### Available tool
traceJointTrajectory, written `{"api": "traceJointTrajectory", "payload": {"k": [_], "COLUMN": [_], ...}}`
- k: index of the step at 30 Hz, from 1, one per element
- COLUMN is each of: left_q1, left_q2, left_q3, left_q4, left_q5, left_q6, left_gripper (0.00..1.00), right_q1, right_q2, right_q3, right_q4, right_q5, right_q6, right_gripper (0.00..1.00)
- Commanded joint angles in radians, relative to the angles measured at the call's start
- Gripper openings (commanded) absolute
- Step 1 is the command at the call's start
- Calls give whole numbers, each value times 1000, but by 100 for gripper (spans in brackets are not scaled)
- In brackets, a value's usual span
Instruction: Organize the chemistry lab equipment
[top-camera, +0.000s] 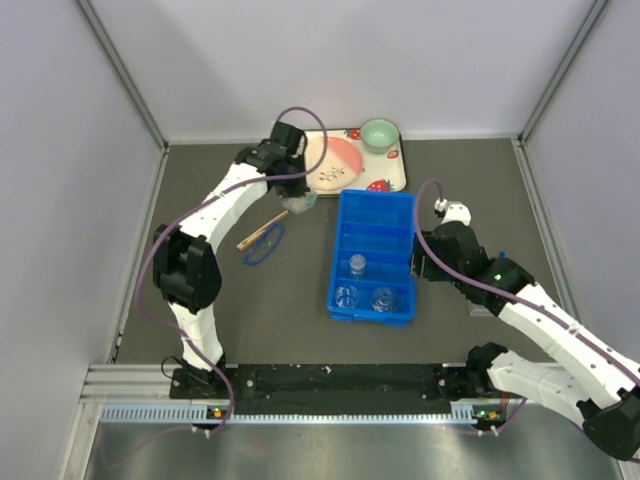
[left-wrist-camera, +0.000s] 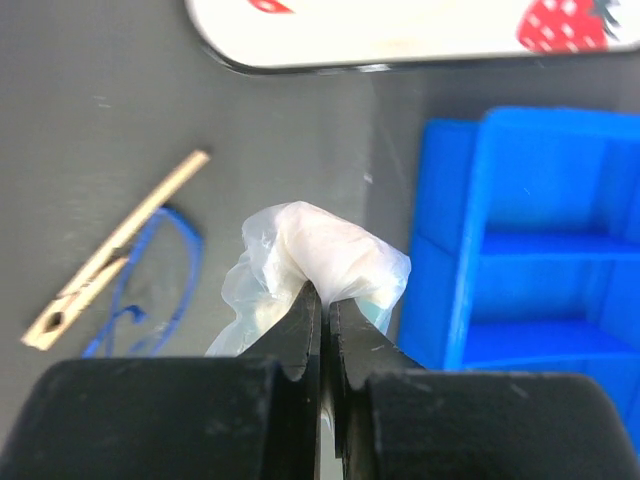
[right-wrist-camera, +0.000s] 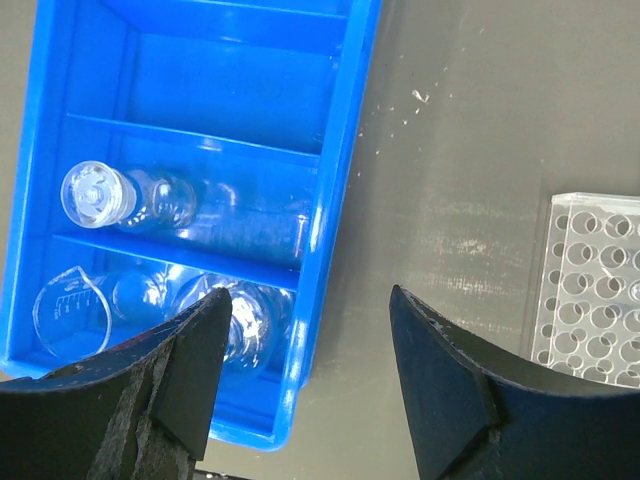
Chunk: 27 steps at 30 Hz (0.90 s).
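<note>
My left gripper (top-camera: 300, 203) is shut on a crumpled piece of clear whitish plastic (left-wrist-camera: 320, 255) and holds it above the table, just left of the blue divided bin (top-camera: 338, 250). The thin wooden stick (top-camera: 262, 230) and the blue ring (top-camera: 264, 245) lie on the table to its left; both also show in the left wrist view, the stick (left-wrist-camera: 120, 250) and the ring (left-wrist-camera: 150, 300). My right gripper (right-wrist-camera: 310, 292) is open and empty over the bin's right rim. The bin holds a stoppered glass flask (right-wrist-camera: 110, 195), a small beaker and a round glass flask. A clear tube rack (right-wrist-camera: 590, 290) lies right of the bin. No blue-capped tubes show.
The strawberry-print tray (top-camera: 390, 180) with a pink plate (top-camera: 335, 165) and a green bowl (top-camera: 379, 134) stands at the back, just beyond the bin. Grey walls close in the table on three sides. The bin's far compartments (top-camera: 377, 215) hold nothing.
</note>
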Motion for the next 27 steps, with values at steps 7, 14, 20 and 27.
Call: {"api": "traceJointTrajectory", "payload": {"k": [7,14,20,27], "left_q1": [-266,-360,-419,-433], "left_q2": [98,181,254,313], "left_q3": [198,212,229,233], "left_q4": [21,62,72,85], "left_q5": [19,80,76,76], "left_q6": [4,24,32,53], "left_gripper": [0,0,0,0], "right_q1": [-8,-8,-8,-9], "right_q2": [-84,-118,-124,-139], "right_q3": [79,79,68,63], "right_q4": [-83,-105,-111,-123], "right_q5": [90,116,119,125], "right_q6": [17,21,24,21], "right_gripper": [65,65,65,65]}}
